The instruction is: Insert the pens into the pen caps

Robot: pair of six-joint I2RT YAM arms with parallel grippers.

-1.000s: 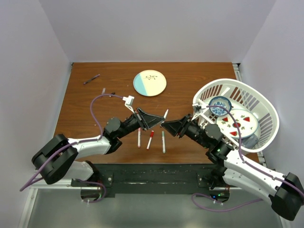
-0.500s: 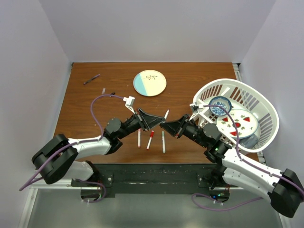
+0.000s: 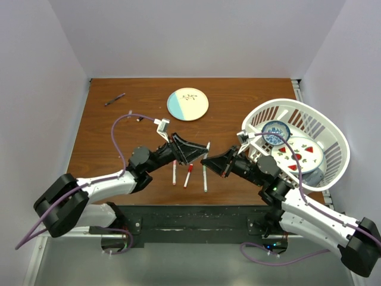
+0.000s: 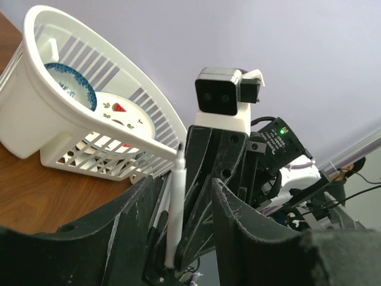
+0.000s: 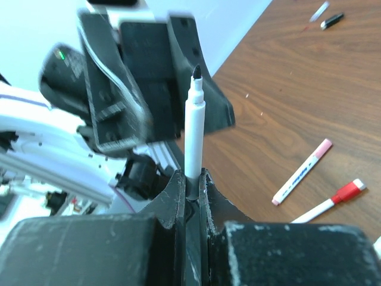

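A white pen with a bare black tip stands upright in my right gripper, which is shut on its lower barrel. In the left wrist view the same pen rises between the fingers of my left gripper, which is open and clear of it. The two grippers meet above the table's front middle, left gripper against right gripper. Three capped pens lie on the table under them. A dark purple pen lies far left. A black cap and a pale cap lie beyond.
A round white and blue plate sits at the back middle. A white basket holding dishes stands at the right, close behind my right arm. Pink-capped and red-capped pens lie left of the right gripper.
My right gripper has shut on the white pen. My left gripper, shut on it before, has opened and let go. Both stay close together.
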